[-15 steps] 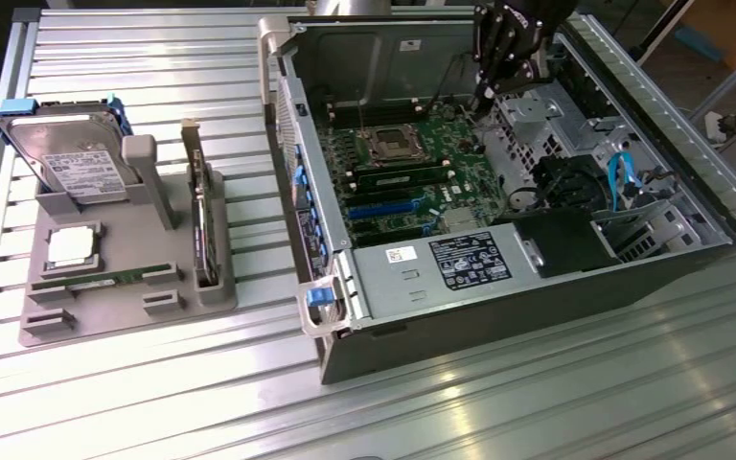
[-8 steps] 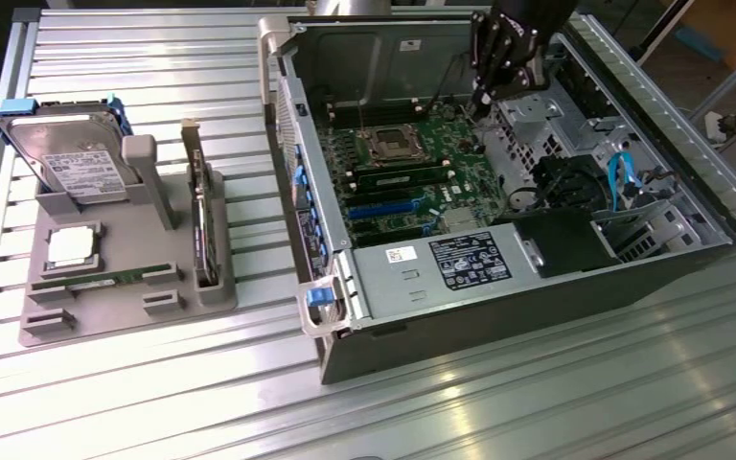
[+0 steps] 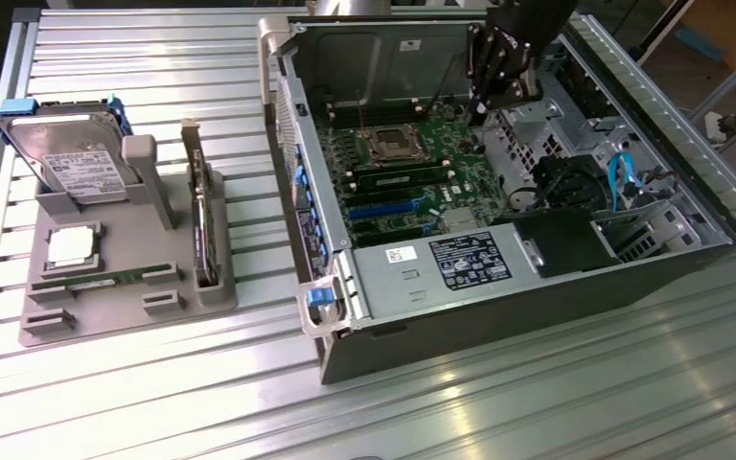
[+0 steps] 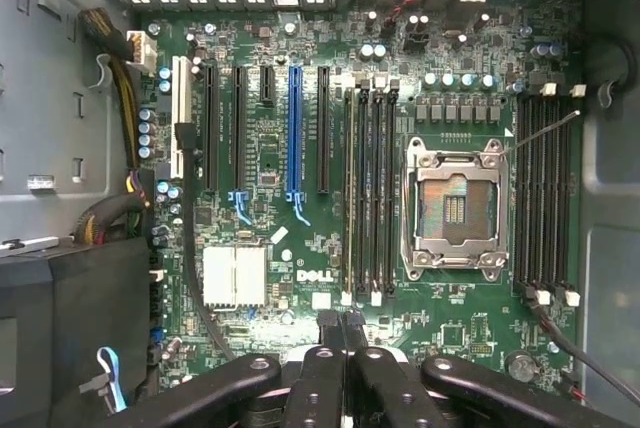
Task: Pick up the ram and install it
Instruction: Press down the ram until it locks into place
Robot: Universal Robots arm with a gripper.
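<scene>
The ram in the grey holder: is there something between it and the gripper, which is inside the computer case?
Yes. The shut gripper hangs over the motherboard, inside the case. The ram lies outside, in the grey holder. Between them stand the case's side wall and the upright expansion card. Nothing visible covers the ram from above.

Lighting bright and even, from overhead. Glare patches on the ribbed metal worktop in the exterior view. Computer case walls cast shadow inside; motherboard evenly lit.
</scene>
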